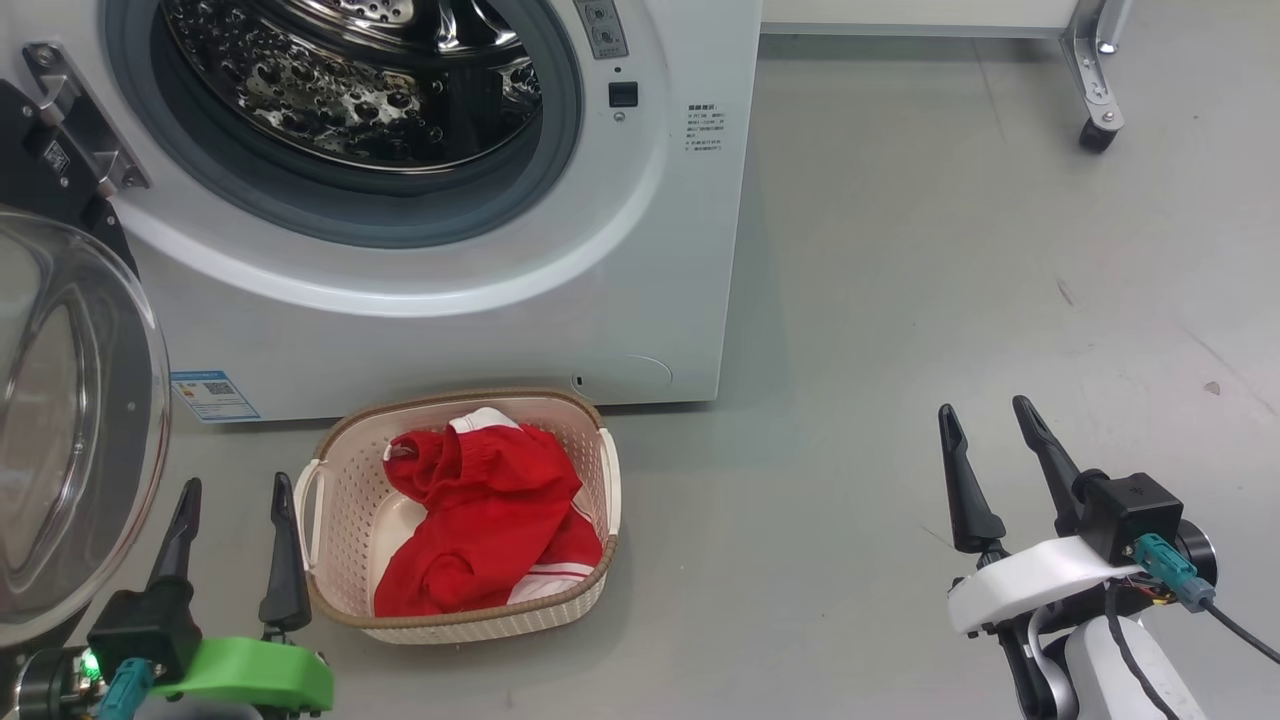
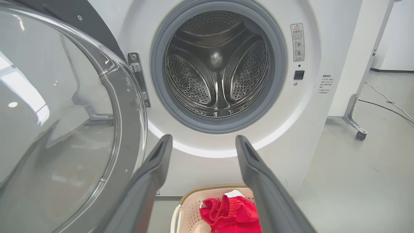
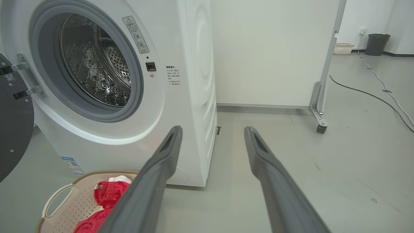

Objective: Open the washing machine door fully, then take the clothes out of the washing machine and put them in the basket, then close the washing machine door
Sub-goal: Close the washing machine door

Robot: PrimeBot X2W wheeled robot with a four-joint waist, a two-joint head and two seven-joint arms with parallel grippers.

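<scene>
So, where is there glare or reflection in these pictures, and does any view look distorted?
Head view: the drum glints with many small highlights. Left wrist view: the door carries pale reflections of lights on its glass. Right wrist view: the wide lens bows the upright edges of the washing machine.
</scene>
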